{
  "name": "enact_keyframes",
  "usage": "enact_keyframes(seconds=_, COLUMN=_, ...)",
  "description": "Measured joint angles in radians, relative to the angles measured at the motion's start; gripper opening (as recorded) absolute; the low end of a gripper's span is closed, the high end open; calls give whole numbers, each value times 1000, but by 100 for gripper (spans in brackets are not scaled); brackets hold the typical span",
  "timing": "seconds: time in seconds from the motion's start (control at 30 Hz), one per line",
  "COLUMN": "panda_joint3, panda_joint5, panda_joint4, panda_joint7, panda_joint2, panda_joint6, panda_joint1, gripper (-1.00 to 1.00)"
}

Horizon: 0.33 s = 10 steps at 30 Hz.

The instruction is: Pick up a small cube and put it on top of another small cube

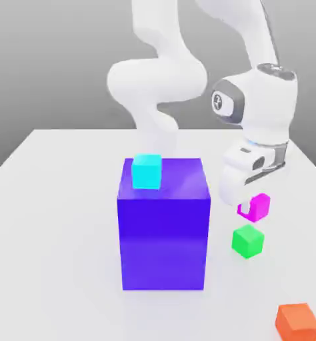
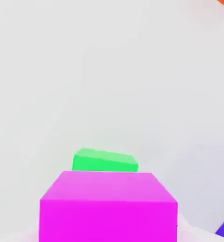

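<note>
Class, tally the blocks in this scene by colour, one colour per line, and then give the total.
Blue-purple big block: 1
Cyan cube: 1
Magenta cube: 1
Green cube: 1
Orange cube: 1
Total: 5

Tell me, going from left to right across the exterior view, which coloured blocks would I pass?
Cyan cube sitting on top of the big blue-purple block → orange cube. The green cube and the magenta cube in the gripper lie between the block and the orange cube, overlapping left to right.
</note>
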Motion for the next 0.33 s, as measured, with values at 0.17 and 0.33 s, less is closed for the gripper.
enact_keyframes(seconds=0.17, panda_joint3=13, panda_joint5=-135, panda_joint4=-1, panda_joint7=93, panda_joint2=111, panda_joint6=105, panda_joint1=-50, gripper=-100)
enact_keyframes(seconds=0.33, panda_joint3=-10, panda_joint5=-256, panda_joint4=-4, panda_joint7=176, panda_joint2=182, panda_joint6=167, panda_joint1=-66, gripper=100)
